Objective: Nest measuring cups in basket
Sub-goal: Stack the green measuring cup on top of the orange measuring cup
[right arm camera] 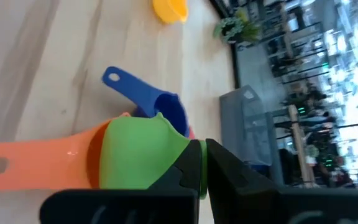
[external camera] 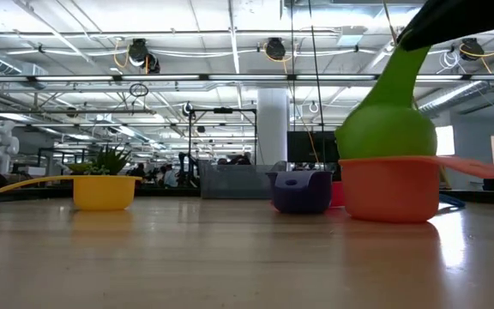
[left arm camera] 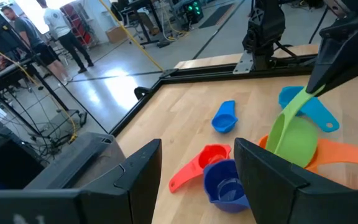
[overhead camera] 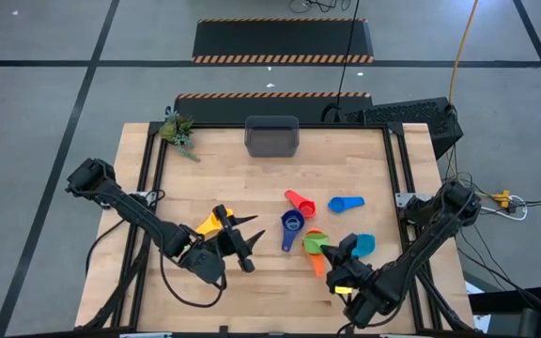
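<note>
1. Right gripper (overhead camera: pixel 339 254): clenched on the handle of the green measuring cup (external camera: pixel 386 129), at the near right of the surface (overhead camera: pixel 252 178). The low view shows the green bowl resting tilted in the mouth of the orange measuring cup (external camera: pixel 390 186), handle slanting up into the gripper.
2. Orange cup stands on the surface, its flat handle pointing right in the low view.
3. Just left of that pair: dark blue measuring cup (overhead camera: pixel 291 225), upright, handle pointing near.
4. Red measuring cup (overhead camera: pixel 299 201) stands upright just beyond the dark blue one; whether they touch, cannot tell.
5. Blue measuring cup (overhead camera: pixel 346 204) lies right of the red, apart from it.
6. Cyan measuring cup (overhead camera: pixel 363 245) sits just right of the right gripper, partly hidden by it.
7. Left gripper (overhead camera: pixel 239 242): jaws released, gap between the fingers visible in the left wrist view, nothing in it. It hangs high at the near centre-left, pointing right toward the cup cluster.
8. Yellow measuring cup (overhead camera: pixel 213 223) stands upright on the surface just left of the left gripper, beside the arm, well apart from the other cups.
9. Basket (overhead camera: pixel 271 136): far edge, centre, no cup visible in it.
10. Small green plant (overhead camera: pixel 177 130) at the far left corner, left of the basket.
</note>
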Controlling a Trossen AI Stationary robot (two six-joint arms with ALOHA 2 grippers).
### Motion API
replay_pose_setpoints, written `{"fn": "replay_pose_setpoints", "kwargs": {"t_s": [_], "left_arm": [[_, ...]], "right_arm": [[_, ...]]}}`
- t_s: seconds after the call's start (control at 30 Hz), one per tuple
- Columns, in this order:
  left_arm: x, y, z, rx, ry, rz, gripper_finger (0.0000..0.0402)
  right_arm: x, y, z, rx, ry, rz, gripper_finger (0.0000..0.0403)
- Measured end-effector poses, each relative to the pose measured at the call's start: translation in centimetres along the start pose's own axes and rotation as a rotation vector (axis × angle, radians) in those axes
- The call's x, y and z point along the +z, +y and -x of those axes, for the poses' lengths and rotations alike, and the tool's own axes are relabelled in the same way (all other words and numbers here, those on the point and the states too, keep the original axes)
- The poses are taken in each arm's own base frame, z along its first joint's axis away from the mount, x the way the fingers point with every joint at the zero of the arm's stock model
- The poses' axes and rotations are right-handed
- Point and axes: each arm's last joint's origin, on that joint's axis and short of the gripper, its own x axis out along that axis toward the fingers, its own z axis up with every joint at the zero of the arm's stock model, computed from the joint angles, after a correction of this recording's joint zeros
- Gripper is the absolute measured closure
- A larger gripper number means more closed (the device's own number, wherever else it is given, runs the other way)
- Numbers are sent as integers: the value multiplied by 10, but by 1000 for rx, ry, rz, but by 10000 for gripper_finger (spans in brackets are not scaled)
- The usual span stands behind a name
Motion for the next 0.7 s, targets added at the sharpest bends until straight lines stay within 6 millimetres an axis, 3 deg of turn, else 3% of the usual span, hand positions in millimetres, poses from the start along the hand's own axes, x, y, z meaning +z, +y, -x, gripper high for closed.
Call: {"fn": "replay_pose_setpoints", "kwargs": {"t_s": [0.7], "left_arm": [[0, 0, 0, 1, 1, 1, 199]], "right_arm": [[1, 19, -38, -140, 69, 219, 403]]}}
